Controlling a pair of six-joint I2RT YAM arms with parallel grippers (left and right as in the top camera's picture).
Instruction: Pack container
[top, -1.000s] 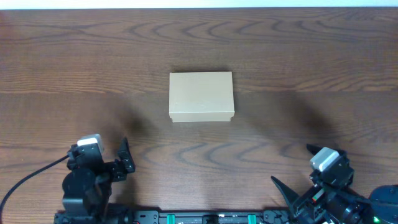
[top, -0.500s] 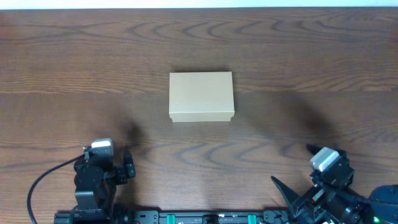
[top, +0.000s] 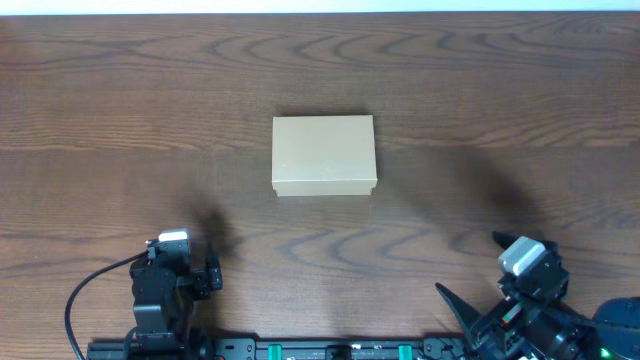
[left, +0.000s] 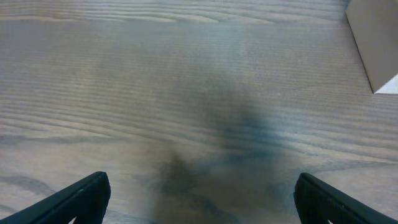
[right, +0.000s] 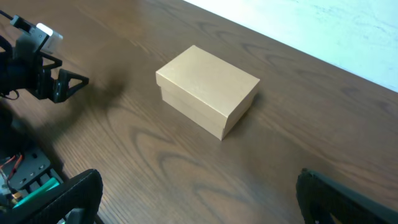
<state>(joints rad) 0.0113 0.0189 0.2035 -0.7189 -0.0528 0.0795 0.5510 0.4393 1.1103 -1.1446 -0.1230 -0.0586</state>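
Note:
The container (top: 324, 155) is a plain tan cardboard box with its lid down, resting mid-table; it also shows in the right wrist view (right: 208, 90), and one corner of it shows in the left wrist view (left: 376, 37). My left gripper (left: 202, 194) hovers open over bare wood near the front left, well short of the box; from overhead it sits low at the near edge (top: 205, 270). At the front right my right gripper (right: 199, 186) is open too, aimed at the box from a distance (top: 470, 265). Neither holds anything.
A black mounting rail (top: 330, 350) with green parts runs along the near table edge. A black cable (top: 90, 285) loops from the left arm. A white surface (right: 348, 31) lies beyond the table's far edge.
The left arm has shifted to the right and a little back toward the near edge. The box and the right arm have stayed put.

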